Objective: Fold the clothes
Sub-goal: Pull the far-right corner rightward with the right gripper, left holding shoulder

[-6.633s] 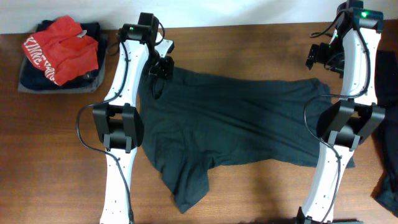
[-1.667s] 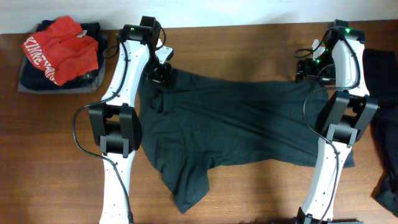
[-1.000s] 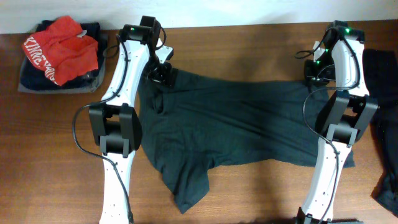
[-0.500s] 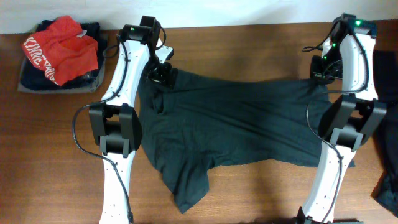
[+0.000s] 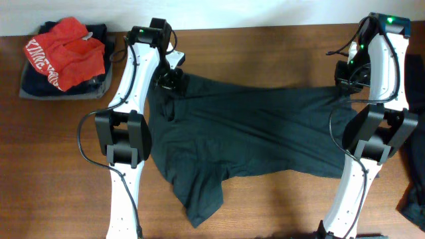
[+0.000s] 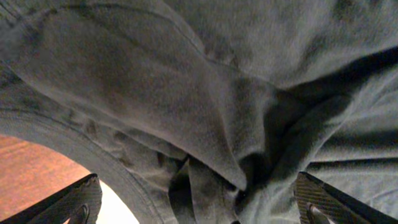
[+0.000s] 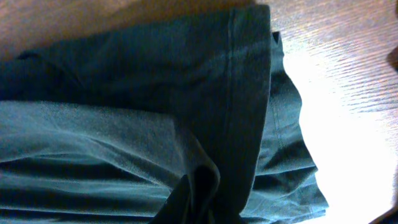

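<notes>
Here, the dark teal-grey T-shirt (image 5: 252, 133) lay spread crosswise on the wooden table (image 5: 265, 46), rumpled, with one sleeve (image 5: 202, 202) trailing toward the near edge. My left gripper (image 5: 171, 79) stood at the shirt's far left corner. In the left wrist view its fingers (image 6: 78, 200) were spread wide apart, one at each lower corner of the frame, and a bunched fold of the cloth (image 6: 211, 143) sat between them, ungripped. My right gripper (image 5: 348, 81) stood at the shirt's far right corner. Its jaws were together. In the right wrist view a ridge of cloth (image 7: 199, 180) rose toward the bottom edge of the frame, where the dark fingertips showed, so the jaws appeared clamped on the shirt. Beside that ridge the stitched hem (image 7: 249, 93) ran across another layer of the shirt. At the far left corner of the table a red garment (image 5: 66, 52) with white lettering lay on a stack of dark ones. A black garment (image 5: 415, 73) lay at the right edge, partly out of frame.
</notes>
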